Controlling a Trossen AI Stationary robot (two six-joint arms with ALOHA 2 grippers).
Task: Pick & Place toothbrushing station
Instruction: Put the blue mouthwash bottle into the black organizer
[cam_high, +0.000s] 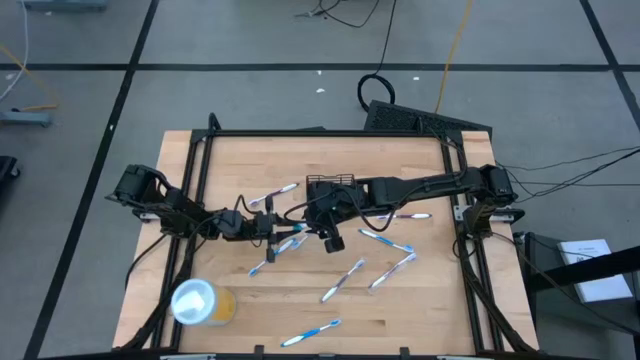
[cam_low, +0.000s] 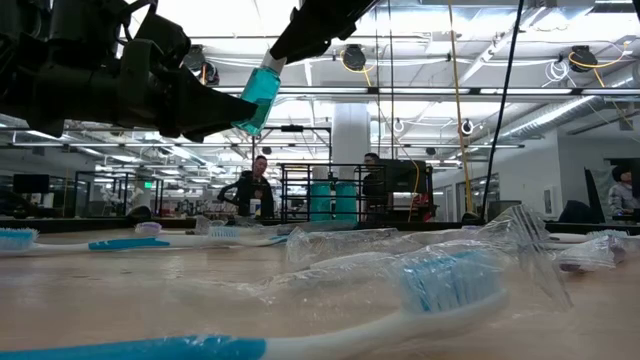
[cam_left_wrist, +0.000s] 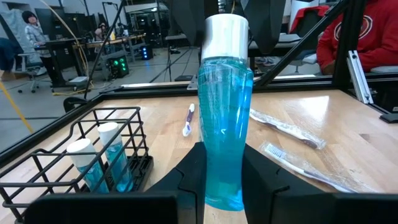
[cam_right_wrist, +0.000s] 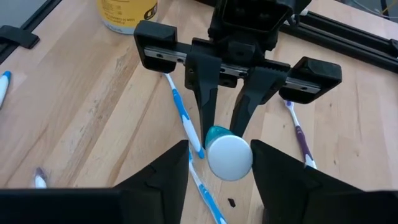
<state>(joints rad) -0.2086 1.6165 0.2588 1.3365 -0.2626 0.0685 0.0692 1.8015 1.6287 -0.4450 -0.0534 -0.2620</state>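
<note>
Left arm: we reach in from the table's left toward its middle, wrist low | left gripper (cam_right_wrist: 222, 127): our fingers (cam_left_wrist: 193, 168) closed on a blue bottle (cam_left_wrist: 222, 124), held upright | right arm: stretched in from the right | right gripper (cam_right_wrist: 217, 180): fingers apart either side of the bottle's white cap.
</note>
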